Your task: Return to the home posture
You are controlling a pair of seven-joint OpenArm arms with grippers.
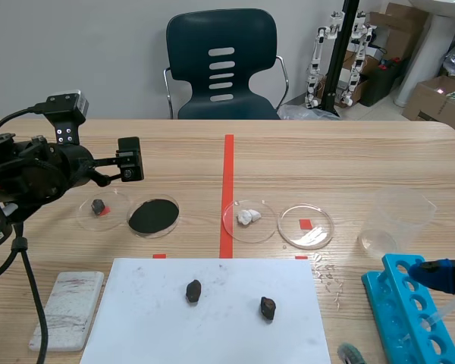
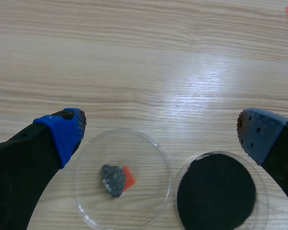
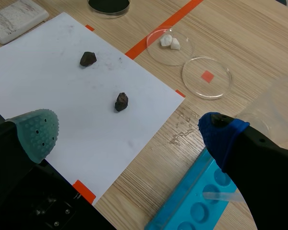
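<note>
While it overhangs a dish [image 2: 140, 152], left gripper [image 2: 159, 123] gapes wide.

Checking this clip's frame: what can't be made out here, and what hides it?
Scene view: blue plastic test-tube rack runs off the bottom edge; its length is unknown.
Scene view: small dark lump in the clear round dish is too small to identify.
Right wrist view: clear plastic beaker is partly hidden behind the right gripper's blue-padded finger.
</note>
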